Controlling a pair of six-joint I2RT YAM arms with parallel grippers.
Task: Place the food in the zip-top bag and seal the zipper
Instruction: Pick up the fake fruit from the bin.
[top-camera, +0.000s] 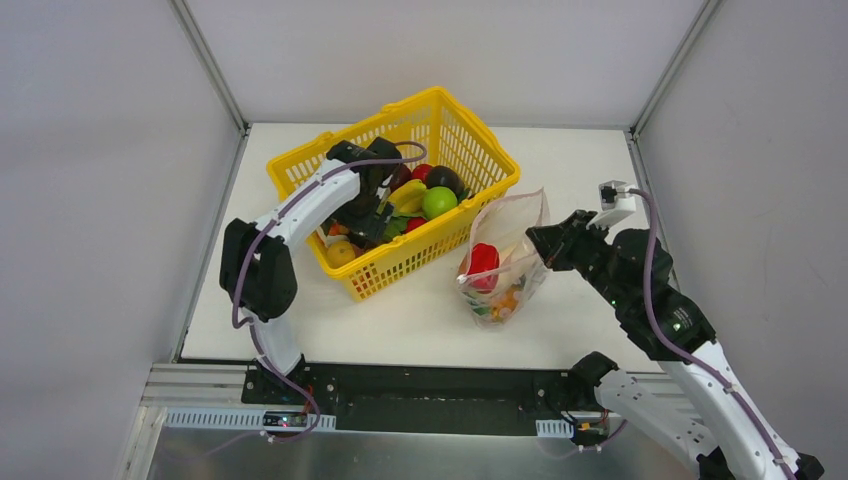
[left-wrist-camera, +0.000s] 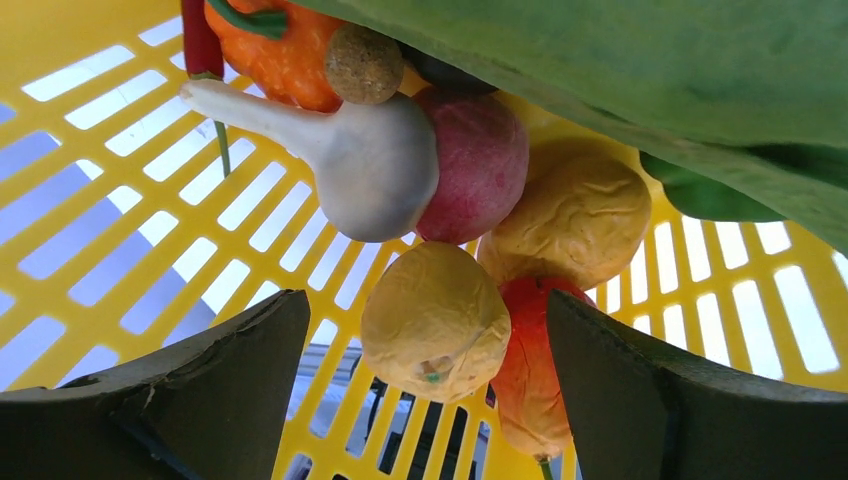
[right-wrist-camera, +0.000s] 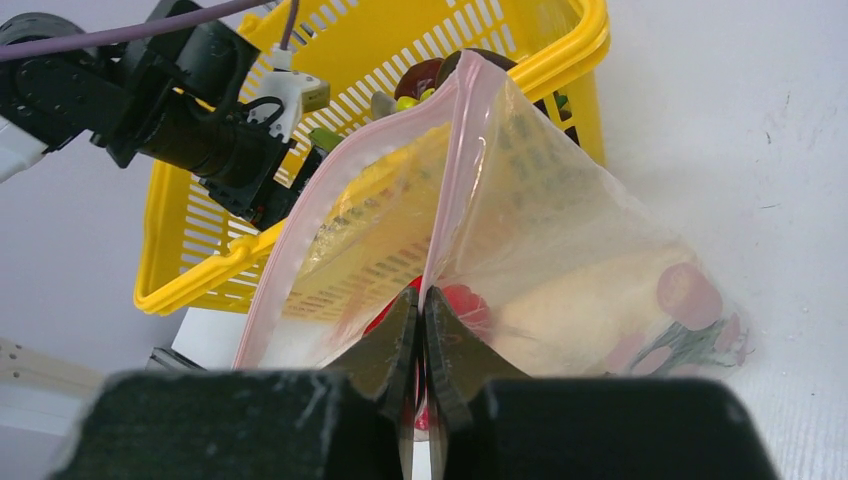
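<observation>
The left gripper (left-wrist-camera: 425, 335) is hanging inside the yellow basket (top-camera: 420, 255) at the far left of the table, its jaws standing wide apart on either side of a wrinkled yellow piece (left-wrist-camera: 440, 300) of the food without touching it. A white bulb (left-wrist-camera: 375, 165), a reddish piece and an orange one are lying just beyond it on the basket floor. To the right of the basket, the right gripper (right-wrist-camera: 420, 320) is pinching the mouth edge of the zip-top bag (top-camera: 515, 235) with its jaws closed tight on the plastic, holding the pinkish zipper (right-wrist-camera: 443, 190) parted so the mouth is gaping towards the basket. The bag is resting on the table just beside the basket's near right wall, and a red piece (top-camera: 484, 262) and a few smaller ones are already lying inside it.

The loading step appears to be under way, with most of the food in the basket and the zipper unsealed. The next move is likely calling for the left jaws to lower and close around the yellow piece, then carry it right and drop it through the held-open mouth.
</observation>
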